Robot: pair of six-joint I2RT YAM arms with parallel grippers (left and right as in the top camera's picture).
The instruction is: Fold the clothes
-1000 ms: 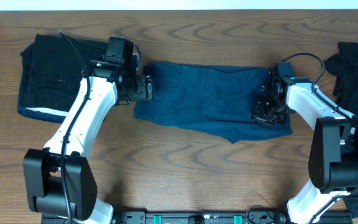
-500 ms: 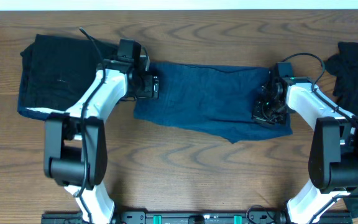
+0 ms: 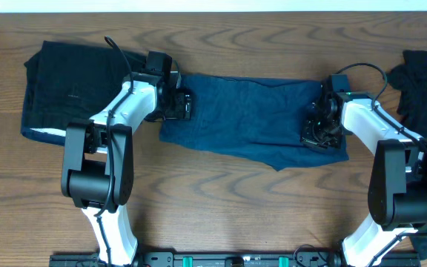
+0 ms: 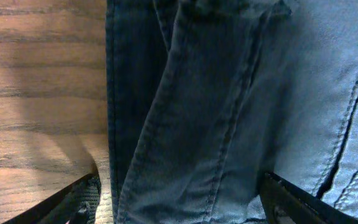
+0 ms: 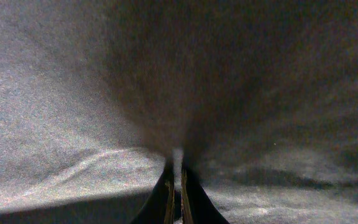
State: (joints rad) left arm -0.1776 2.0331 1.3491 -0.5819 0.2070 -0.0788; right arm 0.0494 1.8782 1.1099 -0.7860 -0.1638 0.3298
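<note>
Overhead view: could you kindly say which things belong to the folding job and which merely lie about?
Job: navy-blue denim-like garment, centre; black folded garment with white edge, left; black crumpled cloth, right edge.
Not the job: brown wooden table; black base rail, near edge.

cut off: black cloth (image 3: 425,85), overhead right edge | left gripper (image 4: 180,202), bottom edge | blurred: navy cloth (image 5: 73,124)

A navy-blue garment (image 3: 250,119) of denim-like cloth is being shown spread wide and flat on the counter (image 3: 213,200) in the middle of the overhead frame, its lower edge dipping toward the lower right. Up close, long seams and pocket stitching are being shown. A folded black garment (image 3: 65,89), white-edged at its lower left corner, is lying at the upper left. A crumpled black piece (image 3: 425,81) is being cut off by the right edge.
</note>
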